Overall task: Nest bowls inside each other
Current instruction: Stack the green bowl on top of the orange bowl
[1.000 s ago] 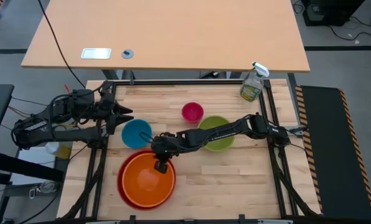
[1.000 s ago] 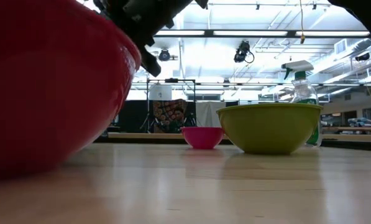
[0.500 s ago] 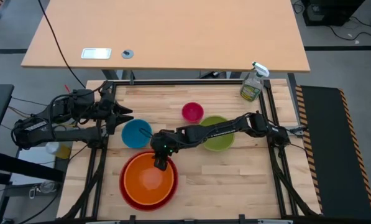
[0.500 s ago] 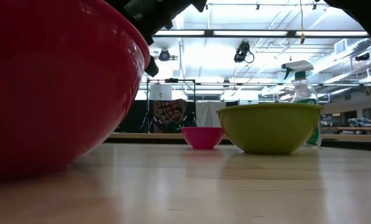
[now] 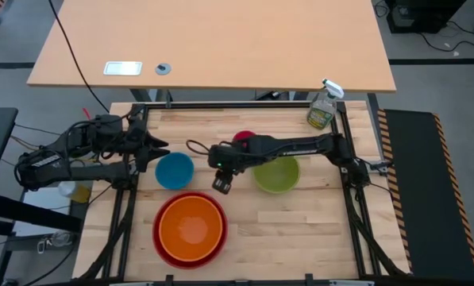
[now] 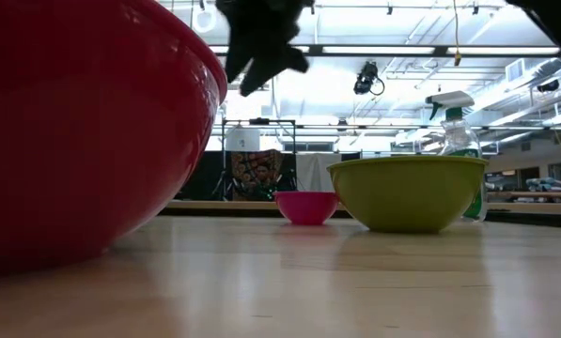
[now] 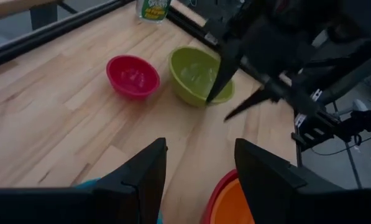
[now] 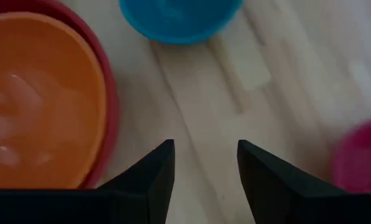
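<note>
The orange bowl [image 5: 190, 226] sits level inside the red bowl [image 5: 161, 238] at the table's near left. The blue bowl [image 5: 174, 170], the lime green bowl [image 5: 276, 173] and the pink bowl [image 5: 243, 138] each stand alone on their bases on the wood. My right arm partly covers the pink bowl. My right gripper [image 5: 222, 185] hangs open above bare wood between the blue and green bowls, its fingers pointing steeply down with nothing between them [image 8: 204, 163]. My left gripper [image 5: 159, 149] waits open at the table's left, just beyond the blue bowl.
A clear spray bottle [image 5: 324, 106] stands at the table's far right corner. Black frame rails [image 5: 352, 191] run along the table's left and right sides. Bare wood [image 5: 300, 230] lies to the right of the red bowl.
My right gripper has let go of the orange bowl's far rim and opened. It has risen and gone toward the table's far edge, tipping more steeply downward. The orange bowl has settled level inside the red bowl.
</note>
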Tool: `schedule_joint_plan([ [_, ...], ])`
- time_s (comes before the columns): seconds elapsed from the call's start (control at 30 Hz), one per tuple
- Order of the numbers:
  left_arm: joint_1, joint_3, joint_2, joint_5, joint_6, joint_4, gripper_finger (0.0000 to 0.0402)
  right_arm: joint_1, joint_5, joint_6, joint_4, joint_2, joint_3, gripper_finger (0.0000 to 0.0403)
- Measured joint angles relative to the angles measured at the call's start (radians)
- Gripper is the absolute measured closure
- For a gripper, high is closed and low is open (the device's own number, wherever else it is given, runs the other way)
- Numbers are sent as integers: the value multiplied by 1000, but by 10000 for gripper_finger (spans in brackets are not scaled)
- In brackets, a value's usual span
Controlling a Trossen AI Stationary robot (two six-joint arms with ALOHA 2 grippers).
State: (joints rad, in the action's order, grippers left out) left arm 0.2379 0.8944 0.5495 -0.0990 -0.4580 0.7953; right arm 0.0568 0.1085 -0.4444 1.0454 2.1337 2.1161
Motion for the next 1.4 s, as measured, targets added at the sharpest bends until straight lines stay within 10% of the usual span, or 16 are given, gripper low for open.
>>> schedule_joint_plan([
  [0.7, 0, 0, 0, 149, -40, -38, 209, -85, 22, -438, -207, -636, -909, 221],
  [1.13, 0, 0, 83, 166, -65, -44, 209, -202, 79, -497, 90, -692, -994, 221],
  [1.4, 0, 0, 142, 166, -57, -44, 209, -340, -33, -255, 62, -665, -1031, 221],
])
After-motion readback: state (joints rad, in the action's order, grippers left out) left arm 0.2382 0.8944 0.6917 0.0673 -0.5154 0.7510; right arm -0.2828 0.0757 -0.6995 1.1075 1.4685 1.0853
